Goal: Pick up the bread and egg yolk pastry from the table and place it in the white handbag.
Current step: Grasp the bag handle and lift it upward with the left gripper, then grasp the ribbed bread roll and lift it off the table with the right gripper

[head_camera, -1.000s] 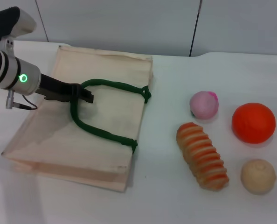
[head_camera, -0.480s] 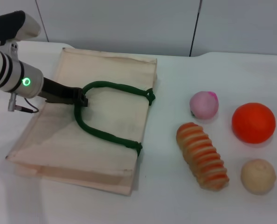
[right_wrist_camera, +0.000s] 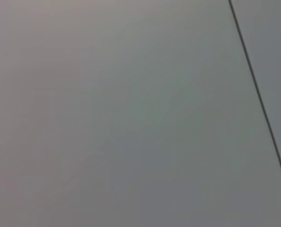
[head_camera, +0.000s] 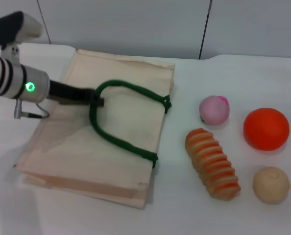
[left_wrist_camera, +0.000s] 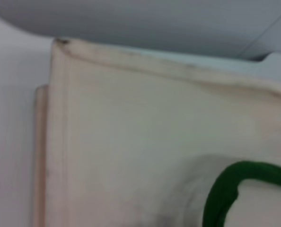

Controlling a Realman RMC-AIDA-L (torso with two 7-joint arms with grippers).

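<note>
The white handbag [head_camera: 128, 122] lies flat on the left half of the table, its dark green handle [head_camera: 117, 140] looping over the cloth. My left gripper [head_camera: 97, 102] is over the bag's left part, shut on the near end of that handle loop. The left wrist view shows the handbag's cloth [left_wrist_camera: 131, 127] and a bit of the green handle [left_wrist_camera: 225, 189]. The striped bread [head_camera: 212, 163] lies to the right of the bag. The pale egg yolk pastry [head_camera: 271, 184] sits at the front right. My right gripper is out of view.
A pink ball [head_camera: 214, 109] and a bright orange ball [head_camera: 266, 128] rest on the white table behind the bread and pastry. A grey wall panel closes off the table's far side. The right wrist view shows only a grey surface.
My left gripper has moved right with the handle in it, dragging the handbag to the right, closer to the bread. The foods have not moved.
</note>
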